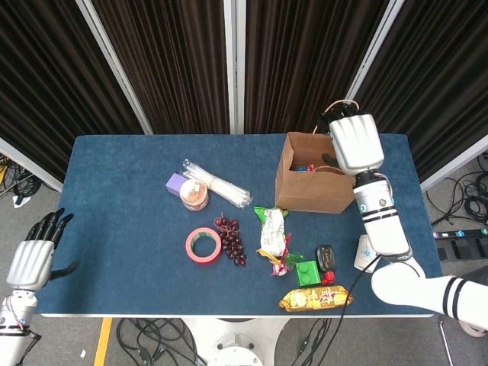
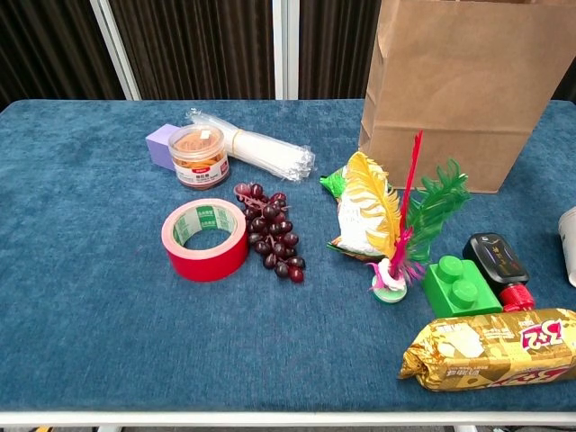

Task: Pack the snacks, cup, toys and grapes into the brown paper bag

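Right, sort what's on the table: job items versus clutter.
Job: brown paper bag, grapes, gold snack pack, green snack pouch, feather toy, green block, cup.
Clutter: red tape, jar, plastic sleeve, purple block.

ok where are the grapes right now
In both views the grapes lie on the table near its middle, just right of the red tape roll and left of the green snack packet, well short of the paper bag.
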Motion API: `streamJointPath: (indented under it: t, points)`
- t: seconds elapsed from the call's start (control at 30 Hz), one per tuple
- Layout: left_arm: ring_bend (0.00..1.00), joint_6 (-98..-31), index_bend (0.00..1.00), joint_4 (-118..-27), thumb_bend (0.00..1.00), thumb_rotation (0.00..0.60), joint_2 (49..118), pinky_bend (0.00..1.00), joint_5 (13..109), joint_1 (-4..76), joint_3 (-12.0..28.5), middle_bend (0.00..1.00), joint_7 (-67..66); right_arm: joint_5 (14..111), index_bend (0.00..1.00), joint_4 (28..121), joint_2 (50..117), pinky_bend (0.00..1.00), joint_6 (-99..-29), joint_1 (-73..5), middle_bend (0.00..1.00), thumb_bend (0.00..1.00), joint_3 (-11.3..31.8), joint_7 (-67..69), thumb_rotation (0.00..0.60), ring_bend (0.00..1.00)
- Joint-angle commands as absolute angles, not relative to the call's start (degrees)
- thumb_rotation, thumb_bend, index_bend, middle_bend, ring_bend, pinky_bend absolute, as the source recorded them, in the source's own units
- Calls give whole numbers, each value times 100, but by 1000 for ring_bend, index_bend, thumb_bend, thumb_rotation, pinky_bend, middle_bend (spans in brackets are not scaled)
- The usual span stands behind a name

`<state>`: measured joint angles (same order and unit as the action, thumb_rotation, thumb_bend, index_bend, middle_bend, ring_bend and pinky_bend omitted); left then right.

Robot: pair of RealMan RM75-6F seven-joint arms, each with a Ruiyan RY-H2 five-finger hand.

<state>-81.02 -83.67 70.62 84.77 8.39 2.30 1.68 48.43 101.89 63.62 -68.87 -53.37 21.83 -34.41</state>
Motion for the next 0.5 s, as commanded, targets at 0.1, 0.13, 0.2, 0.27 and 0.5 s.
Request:
streamJointPath:
  t: [0.1,0.13,0.2,0.27,0.5]
  points:
    - [27,-8101,138,-8384,225,600,7050,167,8479,847,233,133,144,5365,390,10694,6236,481,-7512,-5344,379,0,2695,-3195,600,262]
    - [27,-8104,138,-8387,225,600,7050,167,8479,849,236,133,138,5444,390,10791,6224,481,-7598,-5345,380,0,2743,-3192,600,262]
    - [27,-8107,137,-8394,225,600,7051,167,8472,850,243,133,125,5733,391,11010,6231,480,-7726,-5314,383,0,2767,-3061,600,263]
    - [27,-8107,137,-8401,225,600,7055,167,8466,847,240,133,110,6095,391,11245,6232,479,-7682,-5224,384,0,2662,-2738,600,263]
    - [27,-8134,137,-8450,225,600,7043,167,8497,826,204,133,44,6212,390,12226,5897,478,-6870,-4888,382,0,2172,-1891,600,263]
